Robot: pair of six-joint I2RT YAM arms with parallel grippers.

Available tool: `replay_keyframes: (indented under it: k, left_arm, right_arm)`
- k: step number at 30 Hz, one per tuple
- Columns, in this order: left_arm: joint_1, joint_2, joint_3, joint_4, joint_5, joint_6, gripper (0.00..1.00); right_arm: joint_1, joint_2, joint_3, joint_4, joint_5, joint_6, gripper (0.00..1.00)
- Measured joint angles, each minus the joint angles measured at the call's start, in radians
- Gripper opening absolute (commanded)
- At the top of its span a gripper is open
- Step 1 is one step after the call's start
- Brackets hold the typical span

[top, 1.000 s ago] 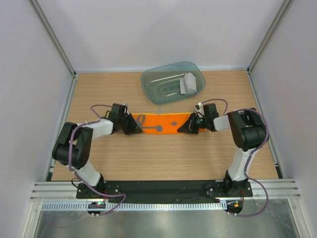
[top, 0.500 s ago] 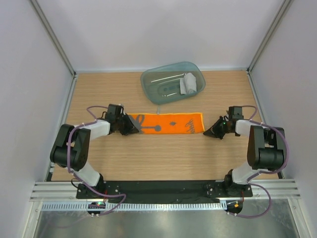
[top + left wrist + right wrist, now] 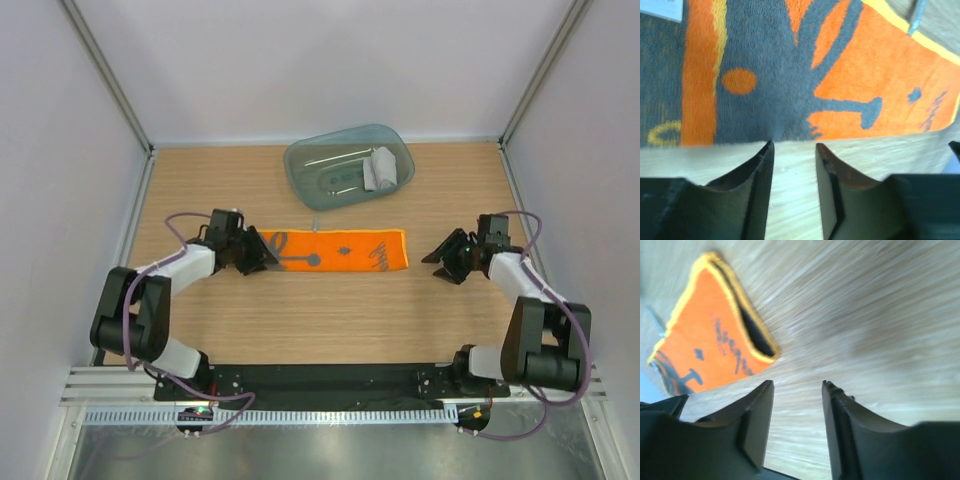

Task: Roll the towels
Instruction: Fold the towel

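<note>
Towel (image 3: 340, 250) (orange, folded strip) now laid flat at centre frame. Right gripper (image 3: 440, 262) has been drawn clear rightward, jaws parted, empty; left gripper (image 3: 268, 256) likewise released at the strip's left end. Rolling can be started.

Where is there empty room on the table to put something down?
The widest bare wood is the near strip between the orange towel and the arm bases. The far left corner beside the teal tray is free. The middle row is crowded: left gripper and right gripper by the towel's ends, tray close behind.
</note>
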Motion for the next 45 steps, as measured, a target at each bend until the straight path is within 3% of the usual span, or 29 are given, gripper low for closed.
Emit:
replay_keyframes:
  k: [4, 8, 15, 24, 28, 39, 45]
  left_arm:
    - [0.000, -0.100, 0.022, -0.091, -0.031, 0.006, 0.55]
    - [0.000, -0.203, 0.118, -0.226, -0.105, 0.021, 0.57]
    - [0.003, -0.351, 0.258, -0.446, -0.235, 0.098, 0.61]
    - [0.016, -0.507, 0.257, -0.630, -0.370, 0.194, 0.66]
    - [0.020, -0.523, 0.238, -0.657, -0.391, 0.212, 0.67]
    - [0.022, -0.519, 0.230, -0.668, -0.391, 0.228, 0.67]
    - [0.022, -0.515, 0.229, -0.670, -0.390, 0.230, 0.67]
  right_arm:
    - [0.041, -0.156, -0.043, -0.004, -0.003, 0.008, 0.63]
    - [0.118, -0.205, -0.101, 0.013, -0.006, 0.044, 0.63]
    - [0.167, -0.088, -0.149, 0.103, -0.005, 0.115, 0.63]
    - [0.167, 0.063, -0.114, 0.281, -0.043, 0.183, 0.57]
    - [0.169, 0.108, -0.093, 0.323, -0.042, 0.193, 0.51]
    - [0.171, 0.174, -0.080, 0.373, -0.020, 0.190, 0.05]
    - [0.153, 0.108, -0.034, 0.190, 0.066, 0.105, 0.01]
